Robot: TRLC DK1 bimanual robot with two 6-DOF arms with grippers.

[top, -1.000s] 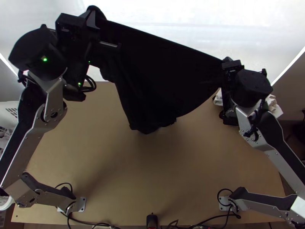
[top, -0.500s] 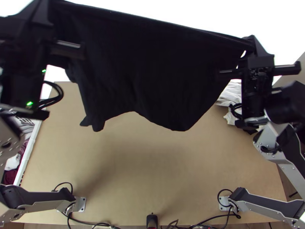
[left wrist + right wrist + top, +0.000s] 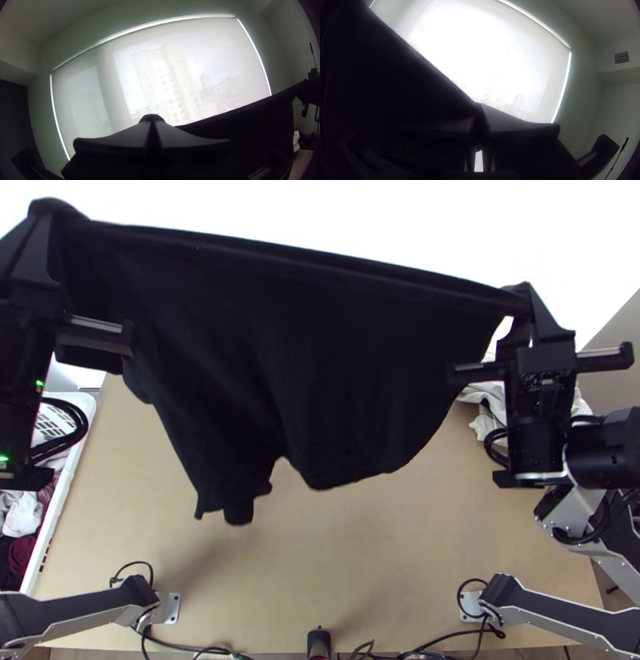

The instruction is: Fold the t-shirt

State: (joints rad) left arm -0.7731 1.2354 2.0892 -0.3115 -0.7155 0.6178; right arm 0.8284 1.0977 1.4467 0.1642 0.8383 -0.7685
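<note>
While letting the loose lower part of the black t-shirt [image 3: 320, 356] dangle in two uneven lobes above the desk [image 3: 360, 564], probably counting on its weight to drop out creases before any folding. Leaving a basket [image 3: 61, 500] of clothes by the left edge and crumpled white cloth [image 3: 482, 394] at the far right alone, likely as being no part of this job. Clenching one end of the shirt's upper edge in the jaws of the left gripper [image 3: 151, 119] and the other end in the jaws of the right gripper [image 3: 479, 106], seemingly drawing a straight line for laying it flat. Stretching that edge in front of the window blind [image 3: 213, 66], farthest off. Compared with a second ago, holding the jaws wider apart and showing two lobes instead of one narrow bunch; compared with half a second ago, bringing the lobes closer to the desk's near edge.
</note>
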